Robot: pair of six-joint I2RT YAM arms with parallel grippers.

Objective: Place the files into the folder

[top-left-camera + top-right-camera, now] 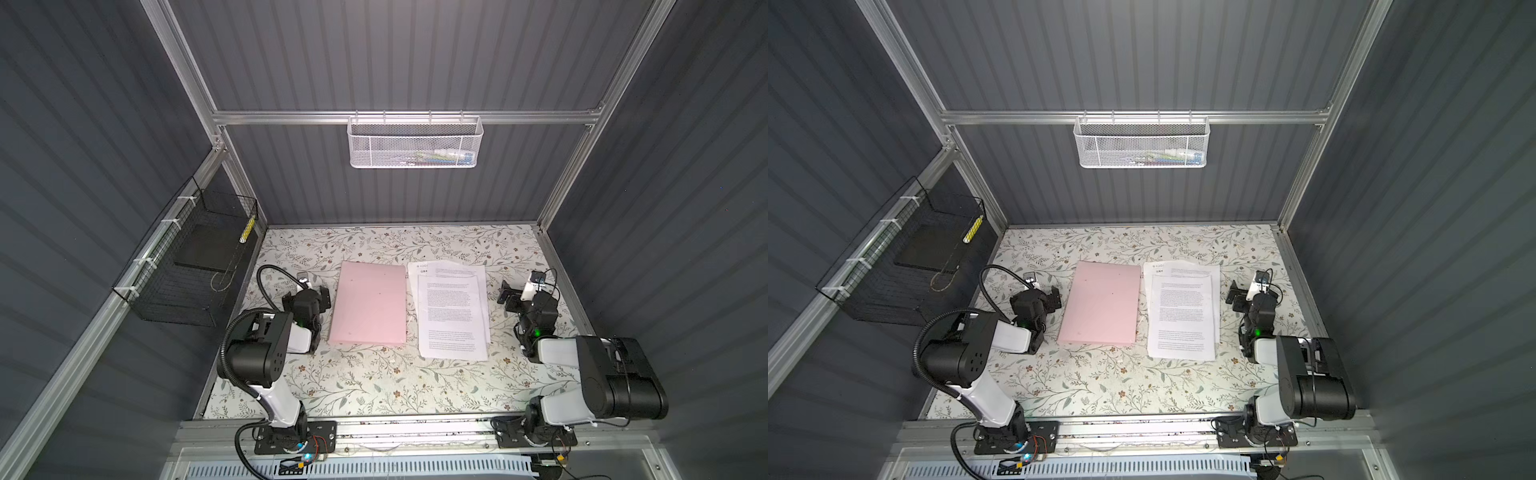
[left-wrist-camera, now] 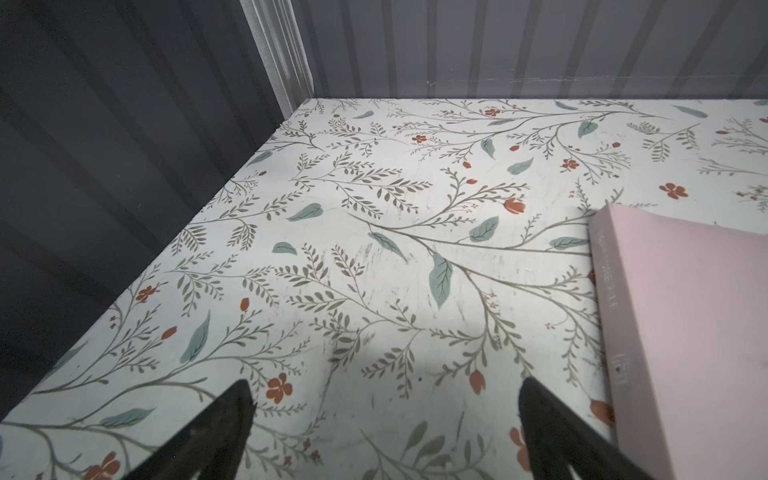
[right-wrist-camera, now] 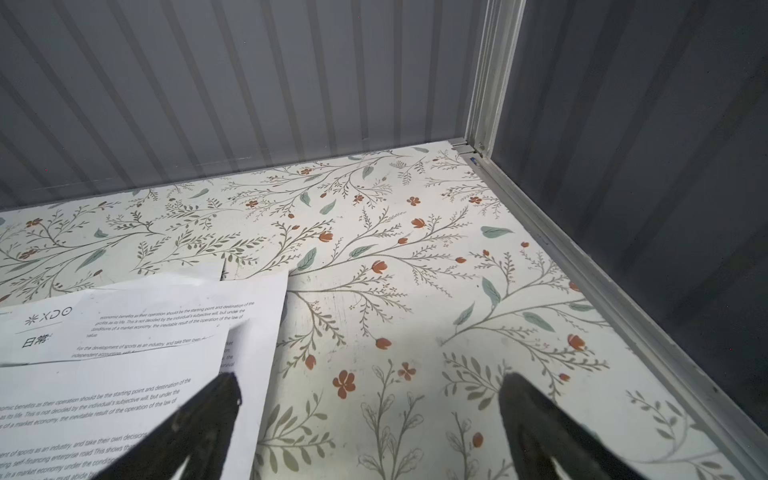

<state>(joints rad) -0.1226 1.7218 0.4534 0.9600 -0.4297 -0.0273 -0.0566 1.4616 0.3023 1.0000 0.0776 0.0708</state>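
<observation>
Overlapping files (image 1: 453, 309) hiding lower text, folder (image 1: 368, 303) seemingly closed

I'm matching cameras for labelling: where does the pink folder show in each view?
Top view: folder mid-table, left of the files.
Top view: folder there too.
Left wrist: folder beside the left gripper.
Right wrist: not in it.
Shared landmark: floral tabletop.

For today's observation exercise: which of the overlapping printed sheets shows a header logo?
The partly covered sheet sticking out at the stack's far corner, on the pink folder's side. The top sheet shows only blocks of small text.
</observation>
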